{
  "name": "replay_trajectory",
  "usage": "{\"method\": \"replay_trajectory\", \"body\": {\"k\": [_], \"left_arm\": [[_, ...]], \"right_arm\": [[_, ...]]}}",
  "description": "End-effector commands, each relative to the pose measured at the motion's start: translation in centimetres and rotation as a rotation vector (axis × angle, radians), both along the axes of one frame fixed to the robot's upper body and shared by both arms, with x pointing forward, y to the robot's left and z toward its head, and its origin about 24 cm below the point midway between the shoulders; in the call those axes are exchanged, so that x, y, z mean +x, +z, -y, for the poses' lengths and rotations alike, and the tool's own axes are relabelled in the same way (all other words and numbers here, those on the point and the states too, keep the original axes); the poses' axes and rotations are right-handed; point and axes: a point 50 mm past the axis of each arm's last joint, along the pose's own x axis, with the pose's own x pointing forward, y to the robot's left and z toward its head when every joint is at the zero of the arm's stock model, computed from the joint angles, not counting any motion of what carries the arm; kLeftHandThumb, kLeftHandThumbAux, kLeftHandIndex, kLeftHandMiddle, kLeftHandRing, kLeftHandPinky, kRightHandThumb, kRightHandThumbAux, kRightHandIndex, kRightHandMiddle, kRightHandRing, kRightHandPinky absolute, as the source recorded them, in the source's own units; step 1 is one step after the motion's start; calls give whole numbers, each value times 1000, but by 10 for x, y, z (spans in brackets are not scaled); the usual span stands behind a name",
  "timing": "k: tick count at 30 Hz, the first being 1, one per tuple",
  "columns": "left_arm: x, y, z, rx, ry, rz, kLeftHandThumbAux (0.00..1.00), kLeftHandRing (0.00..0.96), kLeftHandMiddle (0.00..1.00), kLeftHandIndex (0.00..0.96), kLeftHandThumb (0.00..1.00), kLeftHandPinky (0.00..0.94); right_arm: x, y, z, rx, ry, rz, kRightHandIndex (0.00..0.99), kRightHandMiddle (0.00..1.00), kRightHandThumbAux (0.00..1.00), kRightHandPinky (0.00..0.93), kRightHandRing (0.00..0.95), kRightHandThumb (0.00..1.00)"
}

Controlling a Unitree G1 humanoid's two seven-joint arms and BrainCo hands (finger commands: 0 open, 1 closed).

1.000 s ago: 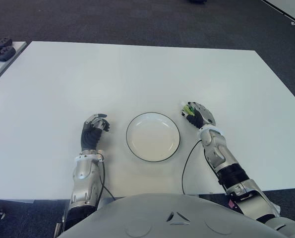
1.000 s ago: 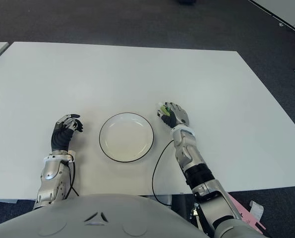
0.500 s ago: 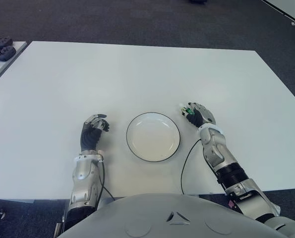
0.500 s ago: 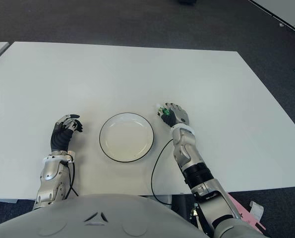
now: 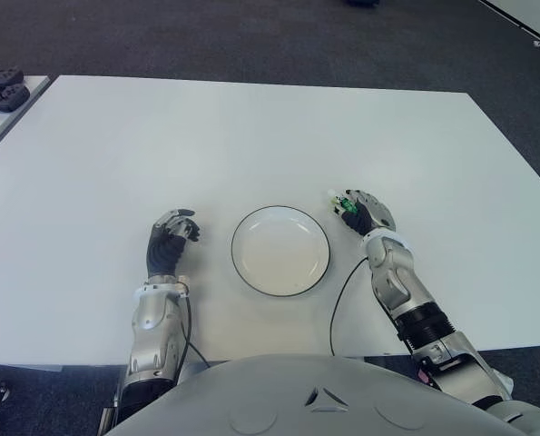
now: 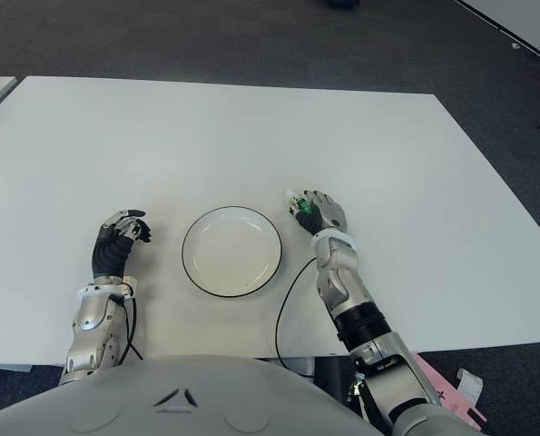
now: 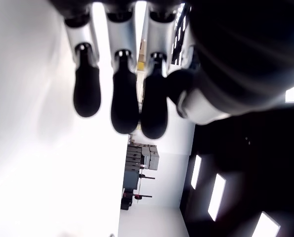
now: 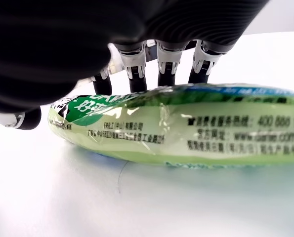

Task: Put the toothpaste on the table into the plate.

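1. The plate (image 5: pixel 279 251) is bare, so the placing itself is not done. It sits toward the near edge of the worktop (image 5: pixel 251 136), about midway between the two side edges.

2. The toothpaste (image 8: pixel 186 131) lies on the worktop just beside the plate, on the side toward the right edge. The right hand (image 5: pixel 362 211) is over it, with fingers (image 8: pixel 167 66) curled down behind the tube and touching it. I judge the grasp to be forming rather than secure, since the tube rests flat with nothing yet lifted.

3. What is left, by my reading: close firmly, lift, carry the short way over the rim, and let go.

4. The left hand (image 5: pixel 170 242) shows beside the plate on its left, fingers loosely bent and holding nothing (idle).

5. The eye views give the layout but show only a green speck of the tube past the knuckles. The right wrist view alone shows the tube lying on the surface, its printed green label and where the fingers meet it. The left wrist view confirms that hand is empty.
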Motion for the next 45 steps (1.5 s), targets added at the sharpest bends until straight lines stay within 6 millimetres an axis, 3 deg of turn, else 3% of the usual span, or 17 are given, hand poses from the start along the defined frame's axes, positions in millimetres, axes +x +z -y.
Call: {"method": "replay_trajectory", "body": {"k": [1, 9, 23, 45], "left_arm": [[-9, -11, -3, -6, 17, -75, 719, 621, 624, 433, 703, 596], [-9, -11, -4, 0, 30, -86, 719, 619, 621, 433, 704, 597], [-10, -10, -5, -2, 43, -89, 718, 613, 611, 433, 705, 582], [-12, -11, -6, -10, 39, -84, 718, 616, 616, 434, 706, 589]], "right_arm": [[-34, -36, 13, 5, -108, -200, 0, 0, 129, 0, 0, 487], [-39, -40, 19, -18, -170, -169, 0, 0, 132, 0, 0, 501], [-55, -59, 22, -225, -212, -172, 0, 0, 224, 0, 0, 636], [-70, -84, 23, -369, -178, -270, 0, 0, 238, 0, 0, 641]]}}
